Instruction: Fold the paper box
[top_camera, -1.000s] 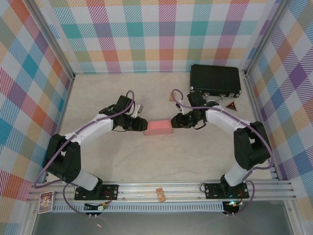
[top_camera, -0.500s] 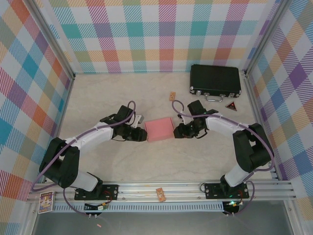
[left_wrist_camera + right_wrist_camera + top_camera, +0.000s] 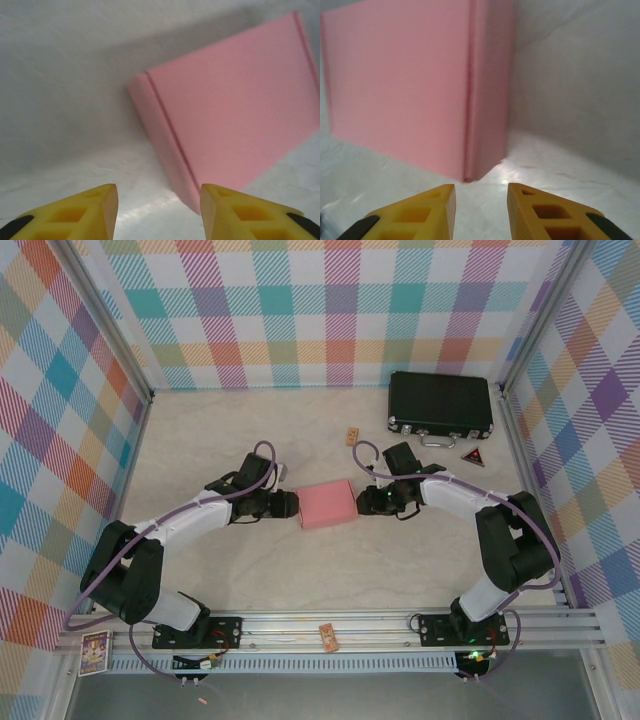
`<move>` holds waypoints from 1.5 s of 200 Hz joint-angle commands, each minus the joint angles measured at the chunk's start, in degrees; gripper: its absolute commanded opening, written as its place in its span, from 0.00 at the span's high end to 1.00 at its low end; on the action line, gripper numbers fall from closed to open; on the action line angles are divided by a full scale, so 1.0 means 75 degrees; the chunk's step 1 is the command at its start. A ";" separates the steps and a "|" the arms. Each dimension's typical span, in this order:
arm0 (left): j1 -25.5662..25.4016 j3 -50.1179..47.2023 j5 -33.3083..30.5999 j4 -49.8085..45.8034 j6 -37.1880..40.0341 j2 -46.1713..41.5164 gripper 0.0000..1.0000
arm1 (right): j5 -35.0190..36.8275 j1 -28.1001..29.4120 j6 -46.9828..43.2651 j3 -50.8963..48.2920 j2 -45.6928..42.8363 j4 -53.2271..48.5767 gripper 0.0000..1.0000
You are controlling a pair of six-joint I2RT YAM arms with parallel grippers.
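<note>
The paper box (image 3: 328, 504) is a closed pink cardboard box lying flat on the white table, broad face up. My left gripper (image 3: 291, 505) stands just off its left end, open and holding nothing. In the left wrist view the box (image 3: 235, 110) lies ahead and to the right of the left gripper (image 3: 159, 202), clear of both yellow fingertips (image 3: 95, 210). My right gripper (image 3: 366, 502) is close to the box's right end, also open. In the right wrist view the box (image 3: 410, 85) sits a short way beyond the right gripper (image 3: 481, 197), untouched.
A black hard case (image 3: 440, 403) with a handle lies at the back right. A tiny tan wooden block (image 3: 352, 436) rests behind the box, and a small red-and-black triangle (image 3: 474, 458) lies near the right wall. Plaid walls (image 3: 60, 420) enclose the table on three sides.
A second ago the box was pinched edge-up between both grippers. It now lies flat with its broad face up, and both grippers have let go and drawn slightly back.
</note>
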 commanded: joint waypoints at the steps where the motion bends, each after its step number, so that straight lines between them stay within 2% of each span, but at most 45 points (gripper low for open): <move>1: 0.0061 0.0068 -0.2029 0.0084 -0.0074 -0.0237 0.47 | 0.2120 0.0040 0.0523 0.0183 -0.0152 0.0220 0.61; 28: 0.0337 0.0090 -0.3804 0.0148 0.0362 -0.0452 0.41 | 0.4615 -0.0035 0.0780 0.0137 -0.0475 0.0218 0.65; 38: 0.0486 0.0041 -0.4250 0.0402 0.0584 -0.0540 0.40 | 0.5151 -0.0115 0.0747 0.0154 -0.0624 0.0222 0.65; 65: 0.0879 -0.0303 -0.5238 0.1242 0.1299 -0.0744 0.34 | 0.5913 -0.0496 0.0344 0.0125 -0.0962 0.0501 0.64; 84: 0.1204 -0.0542 -0.5689 0.1916 0.1754 -0.0677 0.30 | 0.5954 -0.0923 -0.0135 -0.0092 -0.1084 0.1077 0.63; 116: 0.1717 -0.1025 -0.5496 0.3177 0.2477 -0.0402 0.28 | 0.5876 -0.1502 -0.0943 -0.0827 -0.1340 0.2522 0.56; 140: 0.2052 -0.1303 -0.5123 0.3882 0.2726 -0.0155 0.26 | 0.5437 -0.1876 -0.1418 -0.1512 -0.1533 0.3693 0.50; 163: 0.2279 -0.1647 -0.4878 0.4589 0.2765 0.0082 0.14 | 0.4923 -0.2249 -0.1607 -0.2127 -0.1581 0.4750 0.43; 191: 0.2538 -0.1997 -0.4141 0.5239 0.2795 0.0147 0.00 | 0.4120 -0.2816 -0.1656 -0.2702 -0.1475 0.5786 0.34; 228: 0.2991 -0.2521 -0.2712 0.6464 0.2700 0.0211 0.00 | 0.3165 -0.3450 -0.1632 -0.3614 -0.1394 0.7640 0.29; 247: 0.3199 -0.2633 -0.2299 0.6891 0.2514 0.0288 0.00 | 0.2612 -0.3735 -0.1498 -0.3655 -0.1326 0.7682 0.28; 265: 0.3472 -0.3107 -0.1437 0.8157 0.2412 0.0620 0.00 | 0.2345 -0.3830 -0.1497 -0.3666 -0.1310 0.7682 0.28; 300: 0.3546 -0.3158 -0.1212 0.8278 0.2424 0.0671 0.00 | 0.1996 -0.3836 -0.1650 -0.4020 -0.1278 0.8578 0.28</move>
